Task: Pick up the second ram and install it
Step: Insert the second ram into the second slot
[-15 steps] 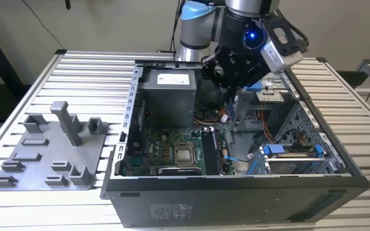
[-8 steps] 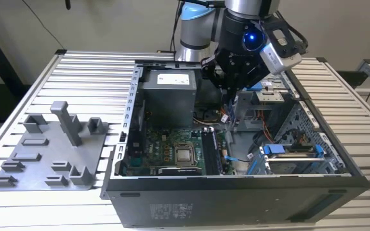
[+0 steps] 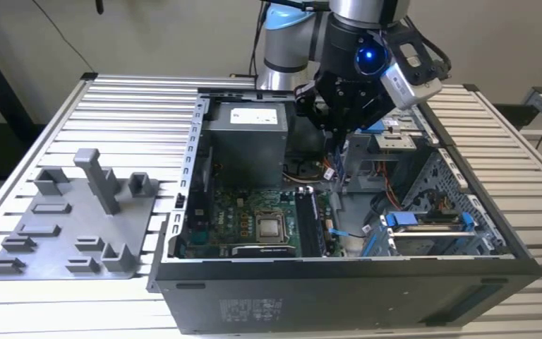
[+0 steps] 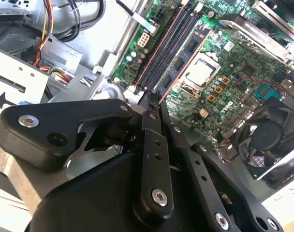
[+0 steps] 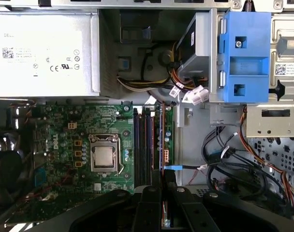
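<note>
An open computer case [image 3: 346, 300] lies on its side on a slatted metal desk [image 3: 54, 314], its dark outer wall nearest in the exterior view. Beside the case, on the exterior view's left, a grey tray [image 3: 68, 220] carries plastic blocks and one upright post.

Inside the case, the green motherboard [image 3: 229, 212] lies flat on the case floor. The silver processor socket [image 3: 271, 227] sits close to the case's near wall. The long memory slots [image 3: 310, 219] run just beside the socket, toward the exterior view's right.

Farther back, the gripper [image 3: 335, 127] hangs from the arm [image 3: 285, 42] above the case interior. It is raised clear of the motherboard and near the grey power supply [image 3: 245, 138] at the case's far end. Its fingers are drawn together and clamped on the second ram [image 4: 184, 62], gripping the thin stick by its flat faces.

In both wrist views the stick juts from the fingertips as a long narrow strip, parallel to the slots and above them rather than seated. The first wrist view shows it almost edge-on [image 5: 161, 137]. The second wrist view shows a dark blue face with dark chips. In that view a black cooling fan [image 4: 268, 140] sits inside the case beyond the socket from the slots.
</note>
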{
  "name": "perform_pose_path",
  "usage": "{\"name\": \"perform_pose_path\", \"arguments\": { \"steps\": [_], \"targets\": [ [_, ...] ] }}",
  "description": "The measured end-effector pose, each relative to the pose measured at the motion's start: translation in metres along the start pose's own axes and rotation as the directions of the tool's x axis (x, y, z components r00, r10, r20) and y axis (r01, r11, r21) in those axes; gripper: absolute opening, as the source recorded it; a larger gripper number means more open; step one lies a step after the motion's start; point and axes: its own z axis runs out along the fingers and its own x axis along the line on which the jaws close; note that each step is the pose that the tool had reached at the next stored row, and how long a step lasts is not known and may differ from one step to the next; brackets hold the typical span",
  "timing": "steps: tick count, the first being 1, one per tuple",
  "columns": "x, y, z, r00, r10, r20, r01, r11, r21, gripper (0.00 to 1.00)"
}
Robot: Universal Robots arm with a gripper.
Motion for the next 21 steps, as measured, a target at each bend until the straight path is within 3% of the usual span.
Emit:
{"name": "perform_pose_path", "arguments": {
  "steps": [10, 21],
  "targets": [
    [0.0003, 0.0000, 0.0085, 1.0000, 0.000, 0.0000, 0.000, 1.0000, 0.0000, 0.14],
    [0.0009, 0.0001, 0.0238, 1.0000, 0.000, 0.0000, 0.000, 1.0000, 0.0017, 0.14]
  ]
}}
